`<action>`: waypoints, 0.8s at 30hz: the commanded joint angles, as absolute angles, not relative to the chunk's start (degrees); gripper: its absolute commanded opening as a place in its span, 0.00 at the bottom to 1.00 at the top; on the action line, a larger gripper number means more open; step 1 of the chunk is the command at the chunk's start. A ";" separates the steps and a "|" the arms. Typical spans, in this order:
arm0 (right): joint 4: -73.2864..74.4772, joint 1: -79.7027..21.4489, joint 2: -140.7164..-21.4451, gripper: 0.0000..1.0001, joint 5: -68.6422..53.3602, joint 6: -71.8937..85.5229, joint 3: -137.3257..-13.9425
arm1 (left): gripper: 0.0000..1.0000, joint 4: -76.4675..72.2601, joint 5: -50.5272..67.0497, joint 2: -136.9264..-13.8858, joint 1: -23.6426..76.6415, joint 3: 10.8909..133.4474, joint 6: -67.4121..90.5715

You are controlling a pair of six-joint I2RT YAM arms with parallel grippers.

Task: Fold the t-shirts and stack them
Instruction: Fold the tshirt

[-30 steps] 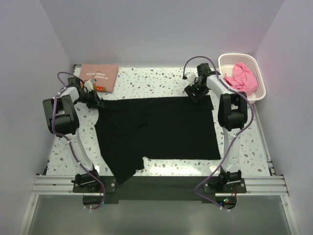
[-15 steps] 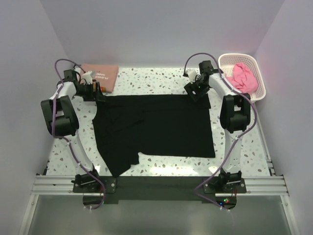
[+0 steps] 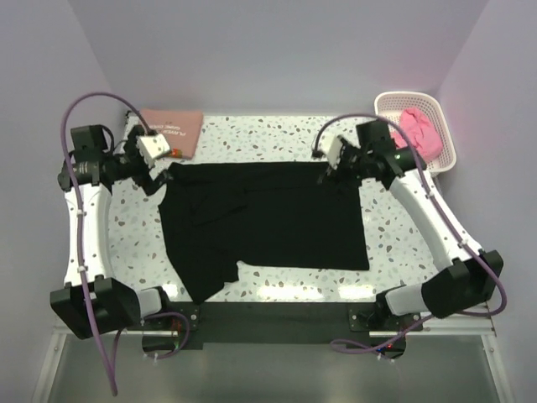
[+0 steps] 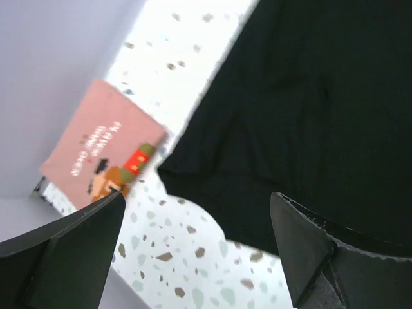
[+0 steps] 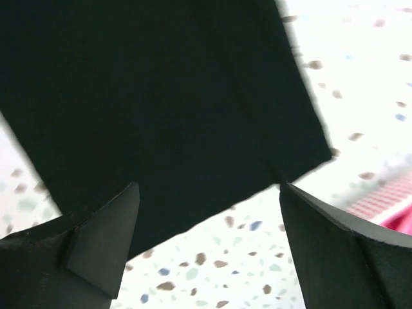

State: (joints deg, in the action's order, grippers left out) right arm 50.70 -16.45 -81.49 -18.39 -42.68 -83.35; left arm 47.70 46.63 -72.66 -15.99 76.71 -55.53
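The black t-shirt (image 3: 264, 218) lies spread flat across the middle of the tabletop (image 3: 277, 134), its hem side toward the right edge and one sleeve trailing to the near edge on the left. The left end effector (image 3: 156, 175) hovers over the shirt's far-left corner with its fingers (image 4: 71, 251) spread wide, gripping nothing. The right end effector (image 3: 329, 172) hangs over the shirt's far-right corner, also spread wide and holding nothing; from its wrist the cloth's edge shows between the two fingers (image 5: 96, 232). The salmon-pink t-shirt (image 3: 172, 130) lies folded in the far-left corner of the tabletop, print up. The bright pink t-shirt (image 3: 418, 130) lies bunched inside the basket (image 3: 443, 159) at the far-right corner.
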 commanded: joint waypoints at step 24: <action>47.82 -28.65 -67.41 0.42 -1.85 -57.92 -34.63 | 0.89 64.25 26.46 -63.72 -2.37 38.85 -84.90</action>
State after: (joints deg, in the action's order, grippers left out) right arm 52.53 -28.49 -68.16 -4.47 -56.75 -35.57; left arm 67.48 27.00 -63.55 -3.03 39.11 -86.48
